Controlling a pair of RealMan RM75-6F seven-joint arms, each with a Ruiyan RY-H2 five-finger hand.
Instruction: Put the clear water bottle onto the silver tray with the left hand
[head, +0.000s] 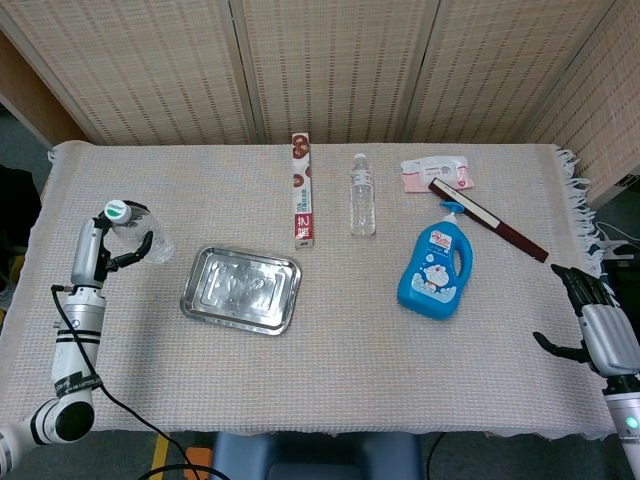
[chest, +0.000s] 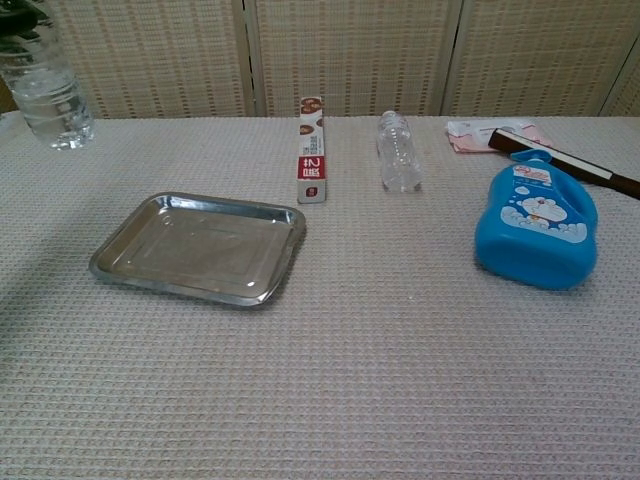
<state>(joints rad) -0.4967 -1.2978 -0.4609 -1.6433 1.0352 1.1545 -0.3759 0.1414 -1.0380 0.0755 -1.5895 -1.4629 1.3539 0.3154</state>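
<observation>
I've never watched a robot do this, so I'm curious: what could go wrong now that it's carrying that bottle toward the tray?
Three things, possibly. The left robot hand holds the clear water bottle in the air, left of the silver tray; a loose grip could drop it onto the cloth. The tray's raised rim might catch the bottle's base and tip it. There is also a second clear bottle further back beside the red box, an easy mix-up.
</observation>
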